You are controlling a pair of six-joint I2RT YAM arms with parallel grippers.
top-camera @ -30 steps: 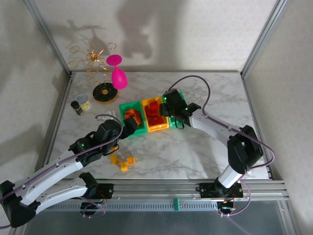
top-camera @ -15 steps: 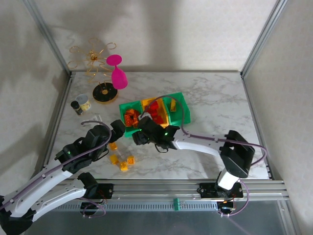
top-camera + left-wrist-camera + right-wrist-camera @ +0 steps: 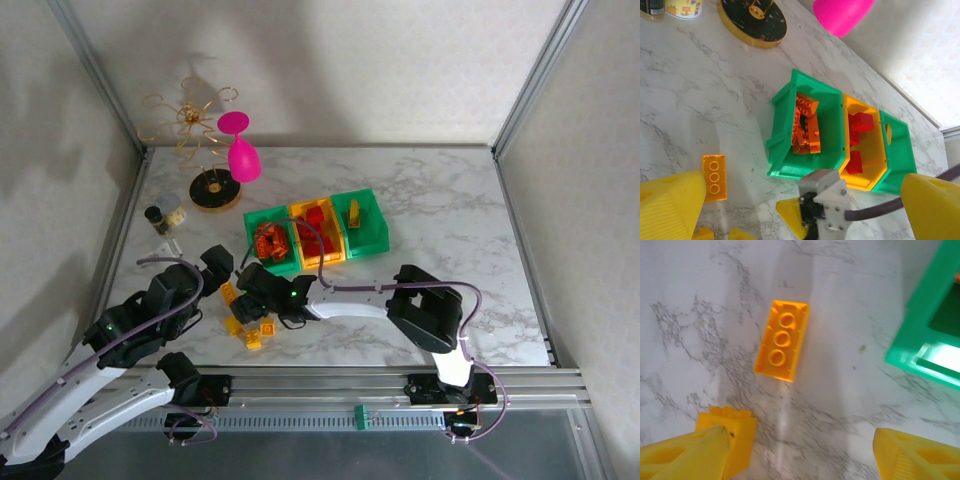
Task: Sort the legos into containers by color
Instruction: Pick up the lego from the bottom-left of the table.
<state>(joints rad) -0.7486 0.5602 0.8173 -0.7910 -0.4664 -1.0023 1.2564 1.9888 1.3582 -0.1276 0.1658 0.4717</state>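
Three bins in a row, touching side to side, mid-table, slightly toward far edge. Left green bin (image 3: 781,125): heap of orange bricks (image 3: 805,125). Middle yel-orange bin (image 3: 870,160): red bricks (image 3: 860,122). Right green bin (image 3: 900,155): one yel brick (image 3: 888,134) inside.

Loose bricks (image 3: 252,338), yel + orange, scattered on table (image 3: 450,200) btw left green bin and near edge, left of centre.

R gripper (image 3: 801,440) low over that scatter, facing down at the marble. Fingers (image 3: 680,455) wide apart, empty. Orange brick (image 3: 781,340) flat, hollow side up, just ahead of the gap, apart from left green bin's corner. Small yel piece (image 3: 735,437) just beside one finger; touching or not, can't tell.

L gripper (image 3: 218,262) near R gripper, on the side toward left edge. Pads (image 3: 670,205) wide apart, empty.

Far-left corner: gold wire stand (image 3: 185,120) w/ black round base, pink glass (image 3: 240,155) next to it. Small jar (image 3: 165,212) near left edge.
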